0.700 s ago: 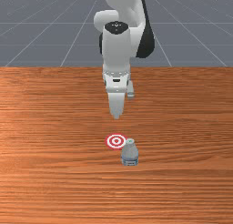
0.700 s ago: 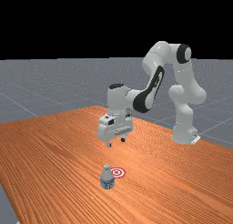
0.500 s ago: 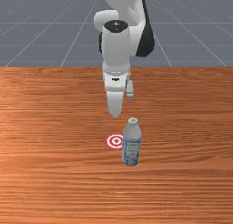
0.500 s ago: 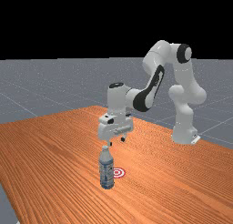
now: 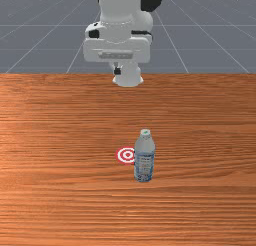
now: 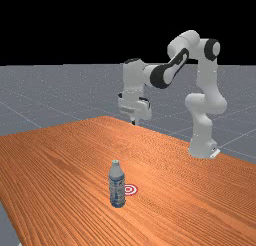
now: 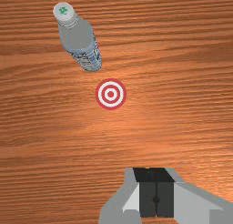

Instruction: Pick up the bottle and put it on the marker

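My gripper (image 5: 117, 71) is high over the table's far edge in the front view, well away from the bottle. The far view has the gripper (image 6: 133, 123) above and behind the bottle. Both fingers of the gripper (image 7: 156, 193) meet in the wrist view, shut with nothing between them. The bottle (image 5: 144, 157), grey with a blue label and white cap, stands upright on the table. Beside it lies the flat red-and-white ringed marker (image 5: 127, 155), partly covered by the bottle in the front view. The wrist view has a small gap between bottle (image 7: 82, 38) and marker (image 7: 110, 94).
The wooden table (image 6: 65, 165) extends around the bottle and marker. The arm's base (image 6: 202, 147) stands at the table's back edge, in the far view's right.
The bottle, at first partly sunk in the table, now shows its full height. My hand has moved up and back toward the base and turned, and its parted fingers have closed.
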